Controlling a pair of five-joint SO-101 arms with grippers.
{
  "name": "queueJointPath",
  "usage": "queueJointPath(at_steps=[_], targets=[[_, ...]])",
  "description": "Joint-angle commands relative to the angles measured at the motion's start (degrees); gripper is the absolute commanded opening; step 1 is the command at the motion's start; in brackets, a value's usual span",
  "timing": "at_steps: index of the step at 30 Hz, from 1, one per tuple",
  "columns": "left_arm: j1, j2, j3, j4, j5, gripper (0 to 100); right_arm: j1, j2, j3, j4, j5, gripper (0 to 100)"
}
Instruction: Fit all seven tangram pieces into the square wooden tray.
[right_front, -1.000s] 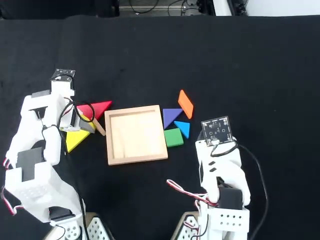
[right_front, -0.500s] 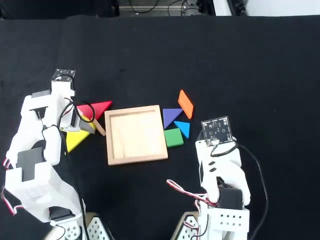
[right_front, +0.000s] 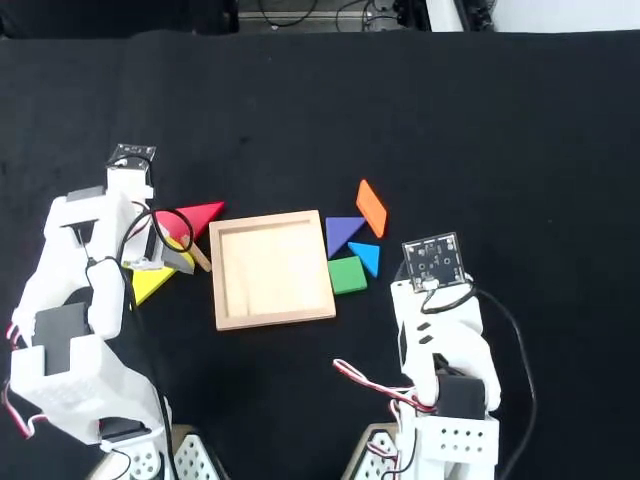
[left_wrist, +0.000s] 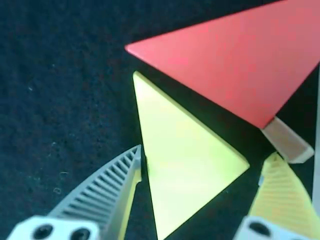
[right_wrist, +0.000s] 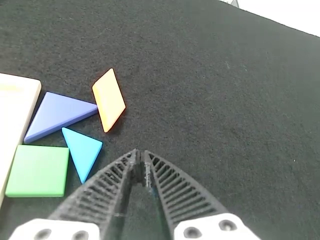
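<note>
The square wooden tray (right_front: 272, 312) lies at mid-table with nothing in it. Left of it are a red triangle (right_front: 197, 214), a yellow triangle (right_front: 148, 283) and a small plain wooden piece (right_front: 200, 258). My left gripper (right_front: 162, 260) is low over the yellow triangle (left_wrist: 185, 160) and open, one finger (left_wrist: 110, 192) on each side of it; the red triangle (left_wrist: 240, 65) and the wooden piece (left_wrist: 285, 141) lie just beyond. Right of the tray lie a purple triangle (right_front: 343, 231), an orange parallelogram (right_front: 371, 207), a blue triangle (right_front: 366, 256) and a green square (right_front: 347, 274). My right gripper (right_wrist: 140, 161) is shut, short of them.
Black cloth covers the whole table. There is wide free room behind the tray and at the far right. The right arm's base (right_front: 440, 400) stands at the front, right of the tray; the left arm's body (right_front: 70, 330) fills the front left. Cables run along the back edge.
The left arm has shifted slightly toward the front, its gripper staying low over the yellow triangle. The right arm and the pieces have not moved.
</note>
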Motion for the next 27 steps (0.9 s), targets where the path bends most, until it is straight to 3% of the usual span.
queueJointPath(at_steps=[1, 10, 18, 27], targets=[[0.8, -2.2, 0.4, -1.4, -0.1, 36, 0.7, -1.8, 0.0, 0.3, -0.3, 1.5], [1.5, -2.2, 0.4, -1.6, 0.0, 36, 0.7, -1.8, 0.0, 0.3, -0.3, 1.5], [1.4, -2.2, -0.1, -1.6, -0.4, 18, 0.7, -1.8, 0.0, 0.3, -0.3, 1.5], [1.5, -2.2, -0.2, -1.6, -0.4, 18, 0.7, -1.8, 0.0, 0.3, -0.3, 1.5]])
